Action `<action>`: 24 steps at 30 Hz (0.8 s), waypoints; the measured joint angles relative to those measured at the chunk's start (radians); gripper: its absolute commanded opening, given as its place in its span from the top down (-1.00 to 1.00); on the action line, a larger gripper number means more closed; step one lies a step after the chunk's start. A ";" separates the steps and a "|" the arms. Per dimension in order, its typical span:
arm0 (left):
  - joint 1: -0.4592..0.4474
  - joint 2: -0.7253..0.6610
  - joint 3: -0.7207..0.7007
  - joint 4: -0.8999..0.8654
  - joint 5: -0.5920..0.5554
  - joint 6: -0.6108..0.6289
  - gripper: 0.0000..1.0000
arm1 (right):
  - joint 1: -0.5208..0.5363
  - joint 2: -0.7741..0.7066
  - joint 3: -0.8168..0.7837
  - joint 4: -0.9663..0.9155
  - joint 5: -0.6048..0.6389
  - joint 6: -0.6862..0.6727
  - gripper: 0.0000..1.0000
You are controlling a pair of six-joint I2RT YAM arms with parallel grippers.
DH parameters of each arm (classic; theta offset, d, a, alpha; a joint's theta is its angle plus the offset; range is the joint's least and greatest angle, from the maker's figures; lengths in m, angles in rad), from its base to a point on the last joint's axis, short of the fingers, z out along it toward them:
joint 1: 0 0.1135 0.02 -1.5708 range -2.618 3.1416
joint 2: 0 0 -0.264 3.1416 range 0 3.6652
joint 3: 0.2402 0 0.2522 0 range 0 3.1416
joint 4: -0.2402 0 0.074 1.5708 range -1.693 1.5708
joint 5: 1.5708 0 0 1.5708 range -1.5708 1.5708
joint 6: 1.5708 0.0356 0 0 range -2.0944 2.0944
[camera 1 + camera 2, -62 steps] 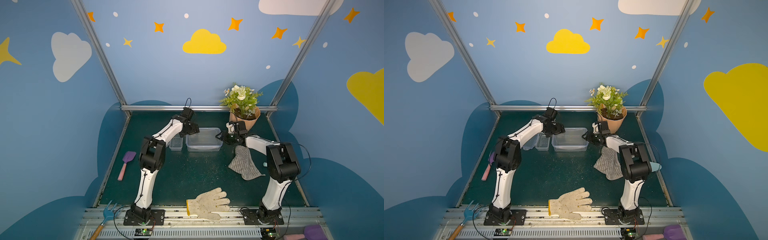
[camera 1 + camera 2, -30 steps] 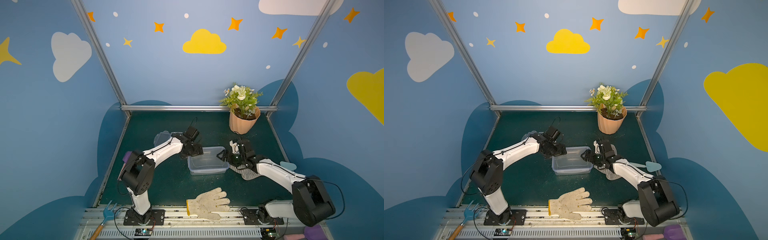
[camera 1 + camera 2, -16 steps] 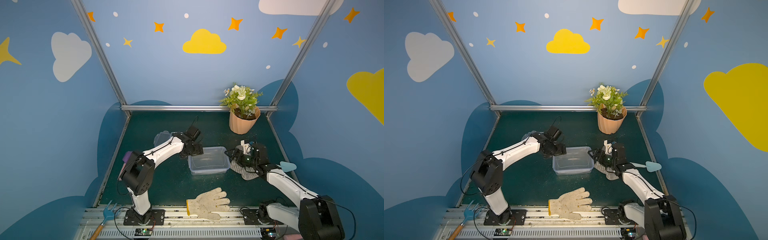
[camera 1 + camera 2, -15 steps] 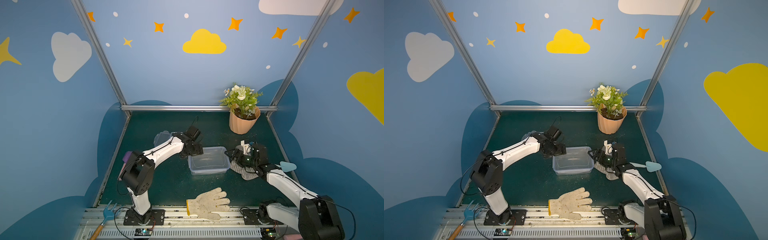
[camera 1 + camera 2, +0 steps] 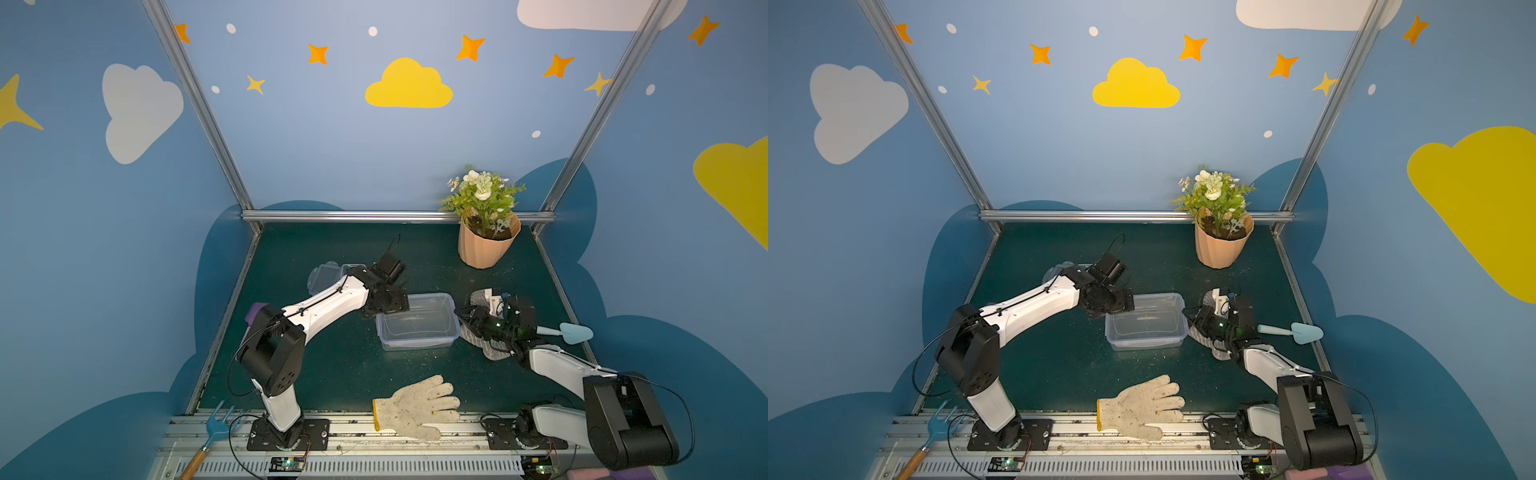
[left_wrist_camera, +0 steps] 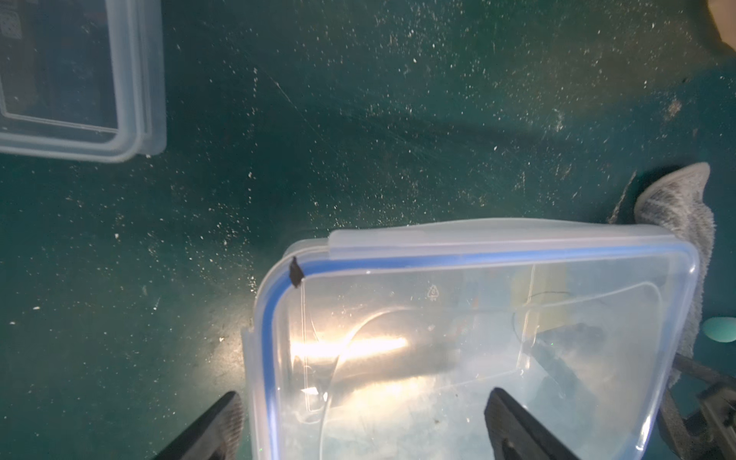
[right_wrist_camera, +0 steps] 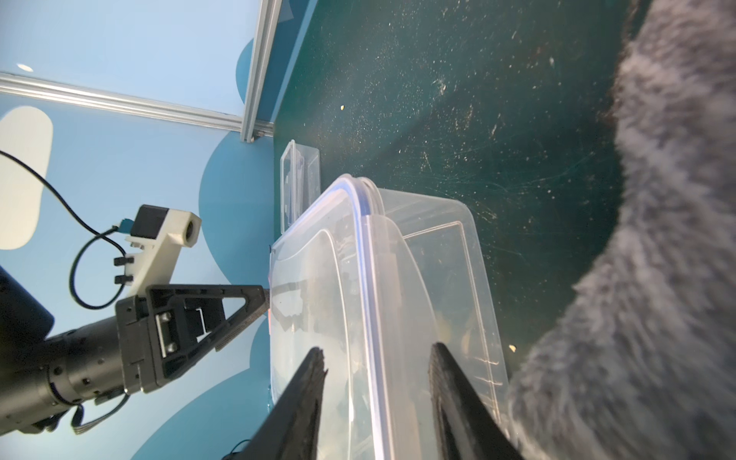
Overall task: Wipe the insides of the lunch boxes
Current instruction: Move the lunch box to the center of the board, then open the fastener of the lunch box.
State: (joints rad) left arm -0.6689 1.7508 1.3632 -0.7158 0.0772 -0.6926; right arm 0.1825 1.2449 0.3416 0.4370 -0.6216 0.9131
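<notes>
REMOTE STATION: Two tools, two lunch boxes. I see the left tool spread wide astride one corner of the large lunch box. The right tool straddles the opposite rim, and I cannot tell whether it grips. The small lunch box lies beyond the left tool, apart from it. One grey cloth sits beneath the right tool, with one glove and one flower pot farther off. The green bench is crumb-speckled, and the blue walls carry clouds and stars.
</notes>
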 measured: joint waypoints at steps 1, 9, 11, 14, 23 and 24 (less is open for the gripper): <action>-0.002 0.000 0.000 -0.001 0.000 0.000 -0.90 | 0.000 0.001 -0.008 0.013 0.000 0.006 0.20; -0.013 0.001 0.000 -0.010 -0.006 -0.002 -0.90 | -0.005 0.076 -0.033 0.138 -0.013 0.053 0.54; -0.013 0.001 0.000 -0.013 -0.009 -0.002 -0.90 | -0.002 0.096 -0.033 0.174 -0.018 0.064 0.58; -0.013 0.002 0.000 -0.026 -0.024 -0.001 -0.90 | 0.026 0.114 -0.033 0.211 -0.006 0.079 0.58; -0.001 0.002 -0.008 -0.081 -0.098 0.000 -0.90 | 0.145 0.190 -0.033 0.343 0.077 0.132 0.32; -0.001 0.002 -0.010 -0.079 -0.100 0.000 -0.90 | 0.146 0.197 -0.033 0.349 0.081 0.134 0.25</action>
State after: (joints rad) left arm -0.6701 1.7523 1.3537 -0.7948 -0.0227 -0.6922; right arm 0.3290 1.4418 0.3084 0.7864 -0.5407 1.0473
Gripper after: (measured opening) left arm 0.952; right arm 0.316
